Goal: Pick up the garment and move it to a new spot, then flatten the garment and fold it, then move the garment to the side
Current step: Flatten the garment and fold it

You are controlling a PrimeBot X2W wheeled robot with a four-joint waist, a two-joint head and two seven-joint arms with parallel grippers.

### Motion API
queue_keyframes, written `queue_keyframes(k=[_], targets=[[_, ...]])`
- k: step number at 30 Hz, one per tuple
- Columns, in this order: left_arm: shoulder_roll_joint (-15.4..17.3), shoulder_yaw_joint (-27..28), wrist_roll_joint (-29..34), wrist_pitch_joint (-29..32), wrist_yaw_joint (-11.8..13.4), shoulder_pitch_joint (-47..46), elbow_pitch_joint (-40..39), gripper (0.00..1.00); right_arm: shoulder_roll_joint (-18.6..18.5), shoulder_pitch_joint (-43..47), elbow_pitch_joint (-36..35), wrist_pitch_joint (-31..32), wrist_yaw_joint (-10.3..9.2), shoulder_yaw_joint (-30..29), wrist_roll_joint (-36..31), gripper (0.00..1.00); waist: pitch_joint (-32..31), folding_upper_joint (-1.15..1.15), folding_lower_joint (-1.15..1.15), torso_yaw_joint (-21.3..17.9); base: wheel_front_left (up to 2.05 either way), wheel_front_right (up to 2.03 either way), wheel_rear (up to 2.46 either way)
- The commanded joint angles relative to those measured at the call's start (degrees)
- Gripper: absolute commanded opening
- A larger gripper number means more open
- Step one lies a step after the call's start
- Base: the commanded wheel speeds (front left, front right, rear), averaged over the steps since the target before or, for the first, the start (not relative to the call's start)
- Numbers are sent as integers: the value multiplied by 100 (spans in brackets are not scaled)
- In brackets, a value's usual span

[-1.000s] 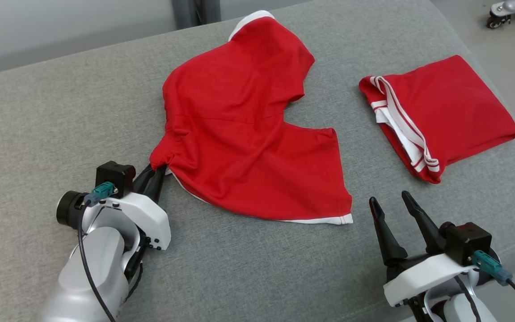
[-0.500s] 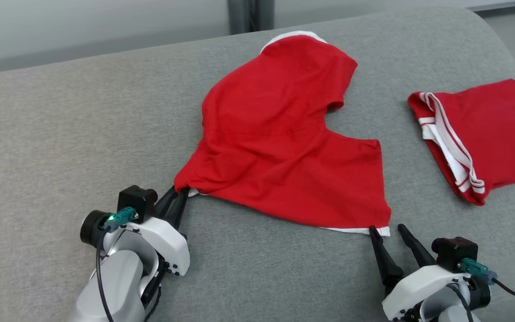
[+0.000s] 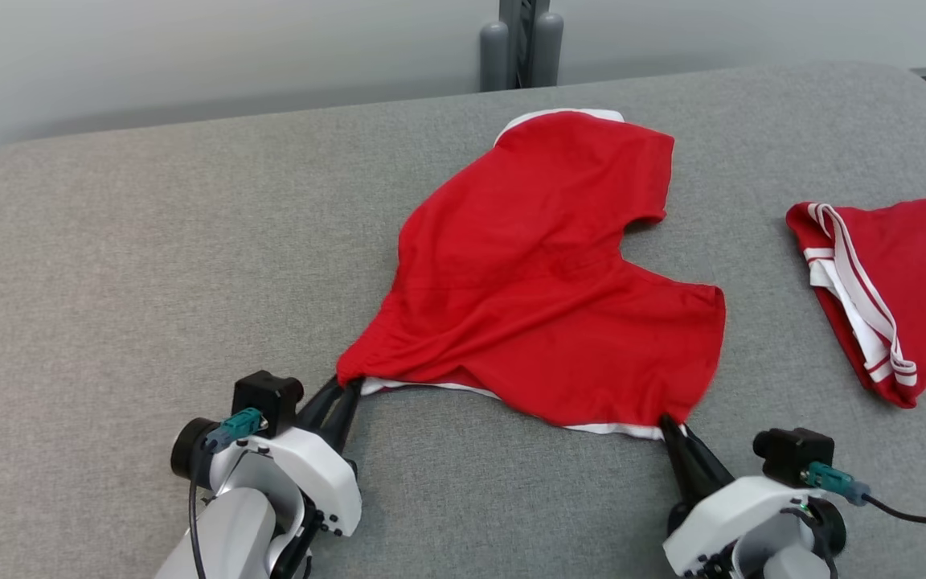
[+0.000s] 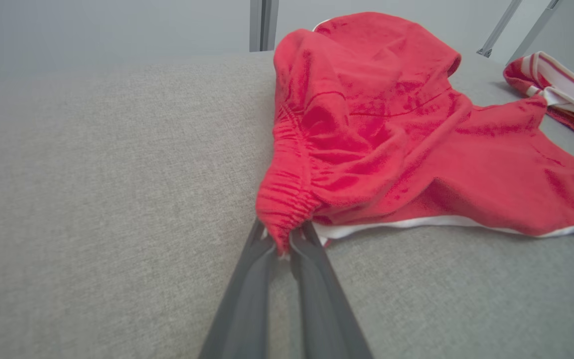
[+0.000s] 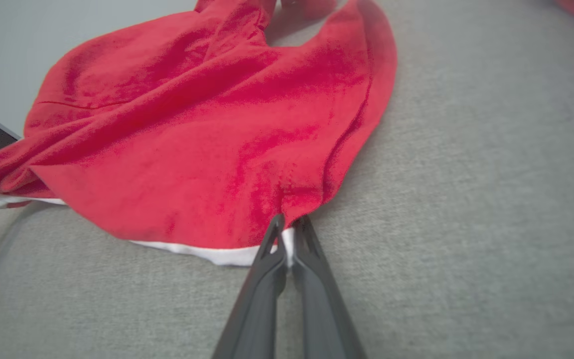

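Observation:
The garment is a pair of red shorts with white trim, spread on the grey cushioned surface. My left gripper is shut on its gathered waistband corner at the near left; the left wrist view shows the elastic edge pinched between my fingers. At the near right hem corner my right gripper is shut on the white-trimmed edge. In the right wrist view the red cloth rises from my closed right gripper.
A second red garment with white stripes lies folded at the right edge of the surface. A dark post stands behind the cushion's far edge. Bare grey fabric stretches to the left.
My right gripper moved up to the hem corner and closed on it. The left gripper keeps its hold on the waistband. The camera has shifted, so the whole scene sits further right and lower.

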Motion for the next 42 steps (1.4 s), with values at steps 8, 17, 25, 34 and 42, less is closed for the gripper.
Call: queue_keyframes(k=[8,17,25,34,42], targets=[[500,-453,-852,553,-2,346,-864,0,-135,-219,-850,8,-2,-456,-205,0,-387,0,0,153,0,0,0],[1067,-423,-2711,1410,-3,903,-2857,0,-338,-239,-2182,566,-2,-798,-460,0,-821,0,0,327,0,0,0],[1259,97,-3760,1988,312,1269,-4443,0,-271,-16,-3274,994,-2,-1115,-639,0,-990,0,0,435,0,0,0],[1438,504,-4360,2592,1007,1157,-5333,0,-114,-74,-3920,1384,-2,-1319,-810,0,-836,0,0,459,0,0,0],[1872,576,-4590,3922,1551,-333,-5193,0,-157,-1311,-3623,1934,-2,-1414,-886,0,-337,0,0,393,0,0,0]])
